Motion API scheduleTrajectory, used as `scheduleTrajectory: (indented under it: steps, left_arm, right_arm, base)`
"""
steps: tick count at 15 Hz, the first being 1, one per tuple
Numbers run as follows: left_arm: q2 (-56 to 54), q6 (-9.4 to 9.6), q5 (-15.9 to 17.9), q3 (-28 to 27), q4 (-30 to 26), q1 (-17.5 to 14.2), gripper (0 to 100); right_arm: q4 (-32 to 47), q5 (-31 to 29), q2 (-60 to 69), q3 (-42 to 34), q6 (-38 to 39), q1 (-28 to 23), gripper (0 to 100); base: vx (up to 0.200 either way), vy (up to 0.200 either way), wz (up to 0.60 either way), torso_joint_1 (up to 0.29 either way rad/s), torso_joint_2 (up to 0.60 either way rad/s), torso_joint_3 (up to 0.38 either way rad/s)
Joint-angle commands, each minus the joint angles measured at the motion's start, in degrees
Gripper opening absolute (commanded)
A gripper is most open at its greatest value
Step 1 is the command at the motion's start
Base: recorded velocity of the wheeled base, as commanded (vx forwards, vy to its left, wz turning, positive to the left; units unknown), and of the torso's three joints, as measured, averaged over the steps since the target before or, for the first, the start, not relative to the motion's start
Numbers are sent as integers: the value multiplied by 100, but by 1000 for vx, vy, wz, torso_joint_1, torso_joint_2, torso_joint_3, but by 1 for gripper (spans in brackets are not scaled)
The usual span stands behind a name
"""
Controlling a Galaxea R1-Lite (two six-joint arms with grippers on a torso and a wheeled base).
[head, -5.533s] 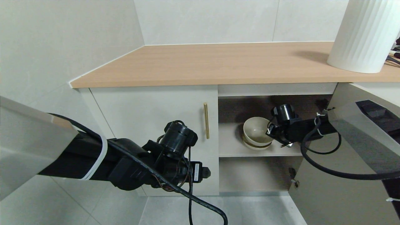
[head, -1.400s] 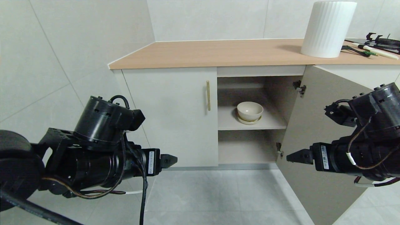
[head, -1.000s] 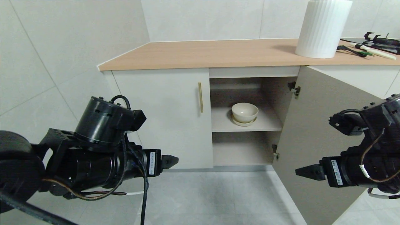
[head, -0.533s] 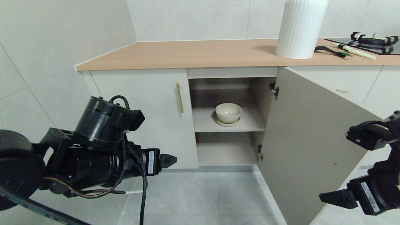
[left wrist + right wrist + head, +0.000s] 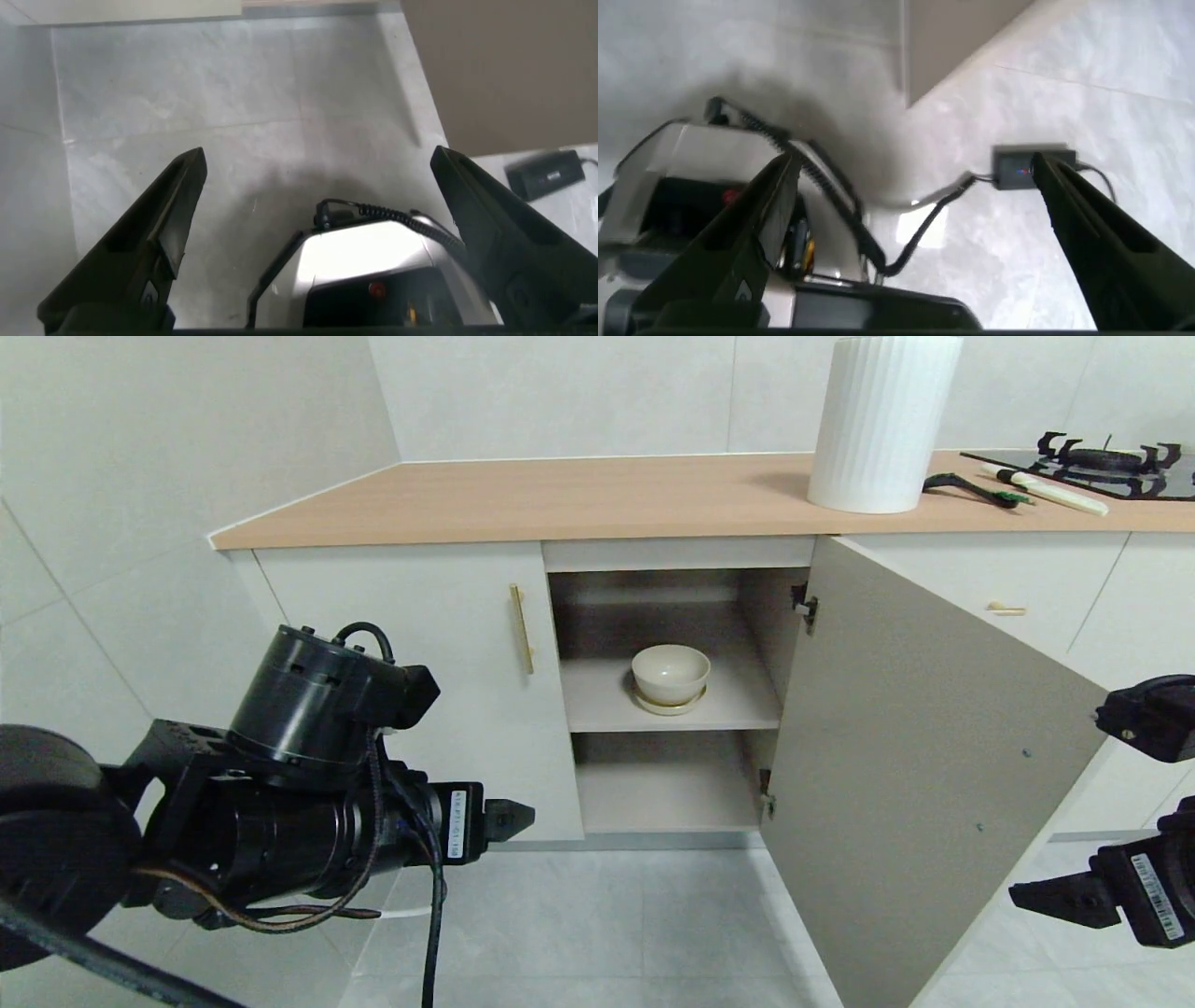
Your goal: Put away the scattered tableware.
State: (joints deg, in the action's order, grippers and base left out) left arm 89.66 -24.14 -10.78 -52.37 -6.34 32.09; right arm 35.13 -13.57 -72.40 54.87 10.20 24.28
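A cream bowl [image 5: 670, 672] sits on a saucer [image 5: 668, 705] on the upper shelf [image 5: 597, 695] of the open cupboard. My left gripper [image 5: 512, 819] hangs low in front of the shut left door, well away from the bowl. In the left wrist view it [image 5: 318, 187] is open over the tiled floor, holding nothing. My right gripper [image 5: 1041, 899] is low at the right, on the outer side of the open door. The right wrist view shows it [image 5: 910, 177] open and empty above the floor.
The right cupboard door [image 5: 915, 756] stands wide open between my right arm and the shelves. The left door with its gold handle [image 5: 521, 628] is shut. On the wooden countertop [image 5: 560, 499] stand a white ribbed cylinder [image 5: 882, 422], utensils [image 5: 1050, 490] and a stove grate [image 5: 1102, 457].
The camera has backed off and swung, shifting the whole picture. My right gripper, beside the bowl inside the cupboard 5.5 s ago, is now outside and low. The left arm has moved too.
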Motion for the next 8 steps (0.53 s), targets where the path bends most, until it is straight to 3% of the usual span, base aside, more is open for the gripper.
scheduleTrajectory:
  steps: [1,3,8]
  left_arm:
    - [16,-3,-3,-1,-8,-1,100]
    - [25,-3,-3,-1,1,-1,100]
    - [25,-3,-3,-1,1,-1,100]
  right_arm:
    - [-42,3,15,103,-291,-802,100]
    - [-50,21,42,191,-651,-1400,100]
    - [-437,47,-108,252,-853,-2217,100]
  base:
    - [0,0,0,0,0,0]
    - [0,0,0,0,0,0]
    - [0,0,0,0,0,0]
